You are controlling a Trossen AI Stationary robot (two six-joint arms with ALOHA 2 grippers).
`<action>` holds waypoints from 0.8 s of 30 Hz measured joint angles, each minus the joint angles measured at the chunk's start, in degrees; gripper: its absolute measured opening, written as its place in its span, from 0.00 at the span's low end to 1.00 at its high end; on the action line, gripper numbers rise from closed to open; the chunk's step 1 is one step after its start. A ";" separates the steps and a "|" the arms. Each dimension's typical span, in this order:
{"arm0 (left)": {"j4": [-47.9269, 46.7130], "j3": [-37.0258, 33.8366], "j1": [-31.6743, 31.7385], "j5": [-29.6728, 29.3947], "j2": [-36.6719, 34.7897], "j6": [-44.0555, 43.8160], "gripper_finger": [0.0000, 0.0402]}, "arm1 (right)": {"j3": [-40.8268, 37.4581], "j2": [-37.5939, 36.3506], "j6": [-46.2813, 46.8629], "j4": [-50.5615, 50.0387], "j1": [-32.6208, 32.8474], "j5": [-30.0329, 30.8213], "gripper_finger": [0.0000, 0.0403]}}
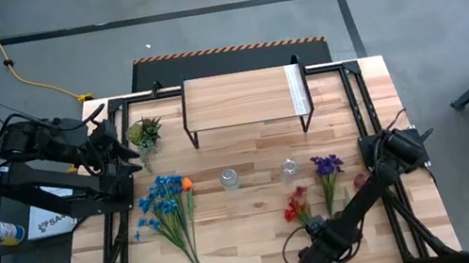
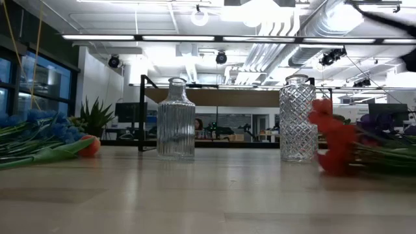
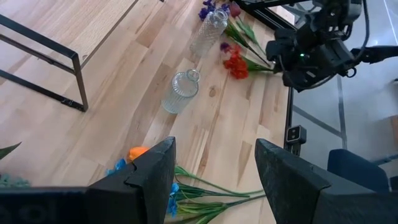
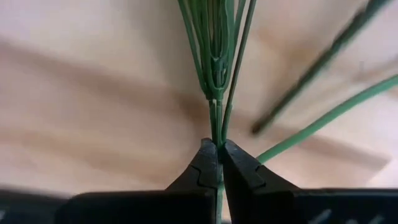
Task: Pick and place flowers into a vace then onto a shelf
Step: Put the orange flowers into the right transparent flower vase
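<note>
Flowers' (image 4: pixel 214 56) stems are pinched in my right claw (image 4: pixel 219 163), arm stretched low at lower center-right; left claw (image 3: pixel 214 177) gapes, raised at left.

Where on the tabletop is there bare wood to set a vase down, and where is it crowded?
Bare: the shelf top, and the front middle between the blue flowers and red flowers. Crowded: the right front, where the right hand is shut on the red flowers' stems beside the purple flowers. The left hand hangs open near the potted plant.
</note>
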 joint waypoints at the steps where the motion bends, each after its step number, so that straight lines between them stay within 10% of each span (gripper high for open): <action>1: 0.00 0.00 -0.01 0.00 0.01 -0.01 0.63 | 0.21 0.00 0.39 -0.24 0.46 -0.41 0.00; 24: 0.57 0.00 -0.01 0.02 0.00 -0.40 0.63 | 0.57 -0.32 0.99 6.18 1.09 4.13 0.00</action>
